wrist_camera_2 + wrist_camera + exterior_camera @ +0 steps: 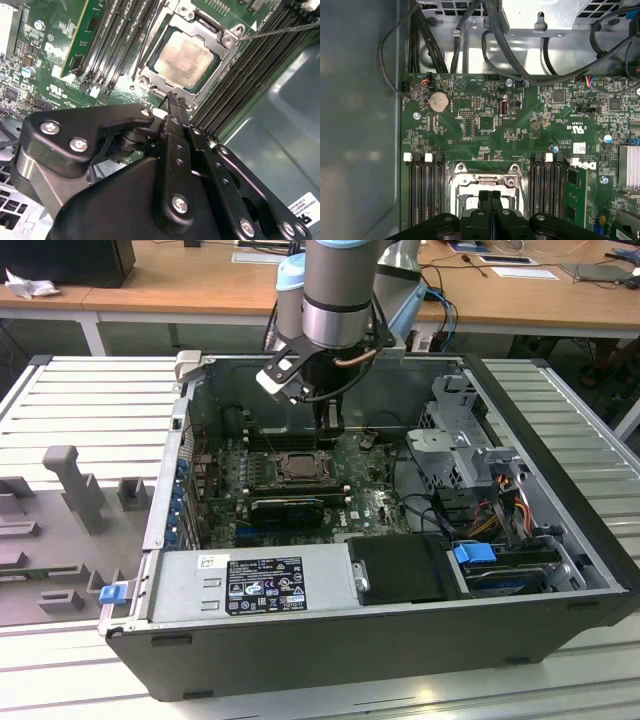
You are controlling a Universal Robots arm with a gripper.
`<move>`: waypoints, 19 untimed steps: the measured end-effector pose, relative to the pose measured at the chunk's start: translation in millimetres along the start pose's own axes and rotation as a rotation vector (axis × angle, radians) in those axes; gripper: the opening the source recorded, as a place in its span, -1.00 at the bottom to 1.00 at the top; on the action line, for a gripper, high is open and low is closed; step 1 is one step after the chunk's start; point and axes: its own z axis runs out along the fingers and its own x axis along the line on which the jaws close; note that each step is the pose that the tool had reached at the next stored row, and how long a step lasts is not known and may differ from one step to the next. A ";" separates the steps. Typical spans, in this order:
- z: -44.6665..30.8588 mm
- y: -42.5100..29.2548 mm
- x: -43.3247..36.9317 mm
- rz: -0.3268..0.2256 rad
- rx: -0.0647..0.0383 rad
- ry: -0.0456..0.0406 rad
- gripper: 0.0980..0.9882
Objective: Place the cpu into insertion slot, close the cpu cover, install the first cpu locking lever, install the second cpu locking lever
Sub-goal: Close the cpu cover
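Fig.: Black two-finger gripper (pixel 174 98) lowered into the open dark-grey computer case (pixel 380 645), above the green motherboard (pixel 520 130). In both wrist views we see the jaws closed, tips pressed together w/ nothing between them. They sit just beside the near edge of the square silver-rimmed insertion slot (pixel 297 466); we cannot tell if they touch it.

The pale silver-grey square cpu (pixel 185 57) lies flat in the slot. The thin silver-grey windowed cpu cover (pixel 221 64) is folded down around it. A thin silver wire lever (pixel 280 31) juts out past the far corner and looks unlatched.

Risks, in our judgement:
- The cover seems unclamped, so a sideways nudge from the tips could lift it or shift the chip on its pins.
- A slip off the rim could scrape the board or the long black memory slots (pixel 115 45) alongside.
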 end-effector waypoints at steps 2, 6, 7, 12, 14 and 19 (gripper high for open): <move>0.0 -0.4 0.0 0.000 0.000 0.0000 -0.98; 0.0 -0.9 0.0 0.000 0.000 0.0000 -0.98; 0.0 -1.0 0.0 0.000 0.000 0.0000 -0.98; 0.1 -2.2 0.0 0.000 0.000 0.0001 -0.98; 0.1 -3.2 0.0 0.000 0.000 0.0002 -0.98; 0.2 -6.2 0.0 0.000 0.000 0.0003 -0.98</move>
